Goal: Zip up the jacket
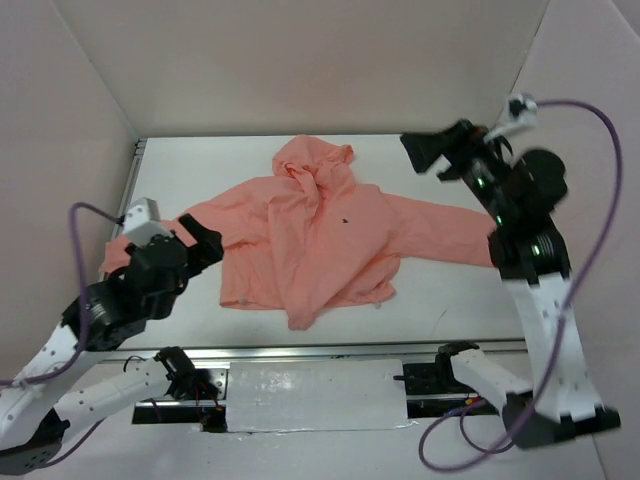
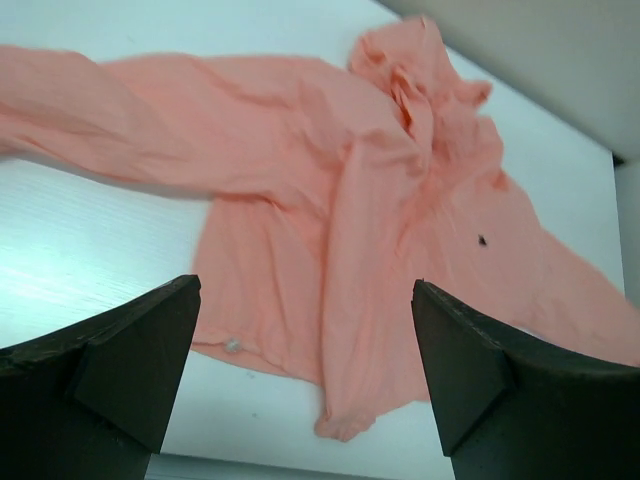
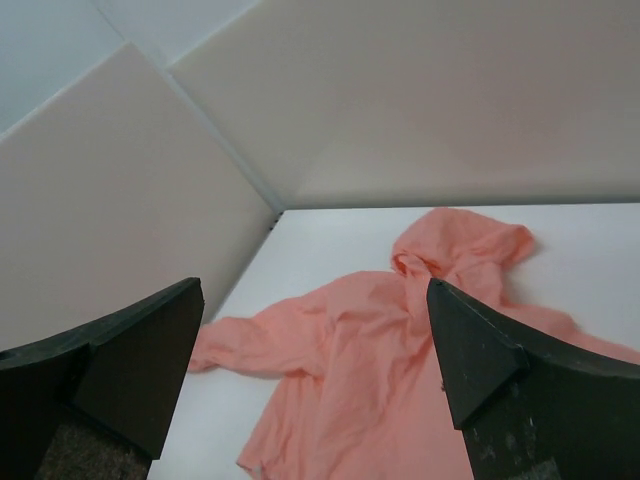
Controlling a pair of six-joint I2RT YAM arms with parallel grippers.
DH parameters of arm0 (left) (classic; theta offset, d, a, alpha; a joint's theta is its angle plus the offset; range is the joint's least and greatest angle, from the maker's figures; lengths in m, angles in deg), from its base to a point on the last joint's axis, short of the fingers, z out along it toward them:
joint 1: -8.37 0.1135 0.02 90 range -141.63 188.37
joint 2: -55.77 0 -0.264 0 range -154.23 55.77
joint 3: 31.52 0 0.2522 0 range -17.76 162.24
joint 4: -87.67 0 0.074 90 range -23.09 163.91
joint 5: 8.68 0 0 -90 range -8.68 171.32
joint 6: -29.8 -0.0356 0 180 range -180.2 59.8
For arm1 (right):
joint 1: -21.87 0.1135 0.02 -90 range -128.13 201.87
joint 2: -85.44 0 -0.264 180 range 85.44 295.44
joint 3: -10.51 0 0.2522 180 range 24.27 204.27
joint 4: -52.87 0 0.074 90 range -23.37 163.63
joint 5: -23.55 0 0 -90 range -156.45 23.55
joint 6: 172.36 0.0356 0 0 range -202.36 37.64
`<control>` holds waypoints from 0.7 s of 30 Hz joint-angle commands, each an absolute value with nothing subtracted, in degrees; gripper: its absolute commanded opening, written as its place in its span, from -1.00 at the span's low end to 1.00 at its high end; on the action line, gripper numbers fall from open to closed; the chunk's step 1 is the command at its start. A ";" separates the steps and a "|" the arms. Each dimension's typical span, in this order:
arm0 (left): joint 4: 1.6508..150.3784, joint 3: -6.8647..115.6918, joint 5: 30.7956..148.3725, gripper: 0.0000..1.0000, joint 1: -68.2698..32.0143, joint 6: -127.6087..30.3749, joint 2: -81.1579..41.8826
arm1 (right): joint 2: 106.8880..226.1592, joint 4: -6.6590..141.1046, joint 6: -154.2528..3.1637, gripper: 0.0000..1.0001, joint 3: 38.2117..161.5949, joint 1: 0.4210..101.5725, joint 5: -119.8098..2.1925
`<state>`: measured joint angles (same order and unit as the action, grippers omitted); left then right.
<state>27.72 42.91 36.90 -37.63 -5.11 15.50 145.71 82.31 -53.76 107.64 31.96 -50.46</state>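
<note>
1. Salmon-pink jacket (image 1: 320, 245) spread rumpled over the middle of the white table (image 1: 450, 300), with hood toward 12 o'clock, hem toward 6 and sleeves out toward 9 and 3.
2. Creased down the front by a long fold from hood to hem, bunched at its lower end toward 6 o'clock.
3. Marked on the chest by a tiny dark logo (image 1: 345, 221), just toward 3 o'clock of centre; too small to read.
4. Left fingers (image 2: 120, 360) spread wide, gripping nothing, poised over the 9 o'clock sleeve.
5. Right fingers (image 3: 130, 360) spread wide, gripping nothing, raised off the table at 2 o'clock of the jacket, apart from the fabric.
</note>
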 commanded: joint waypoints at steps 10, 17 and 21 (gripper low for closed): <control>9.12 45.98 20.06 0.99 -37.07 -6.49 28.42 | 109.10 106.60 -53.97 1.00 88.08 33.30 -71.37; 13.26 42.36 22.26 0.99 -36.98 -9.39 30.72 | 103.99 113.99 -55.37 1.00 88.52 33.56 -71.63; 14.67 40.87 23.23 0.99 -36.81 -10.01 30.63 | 103.46 115.40 -56.25 1.00 87.73 33.56 -71.55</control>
<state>11.83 41.86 23.11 -37.17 -7.86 30.53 103.97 112.49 -55.03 88.08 33.20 -70.37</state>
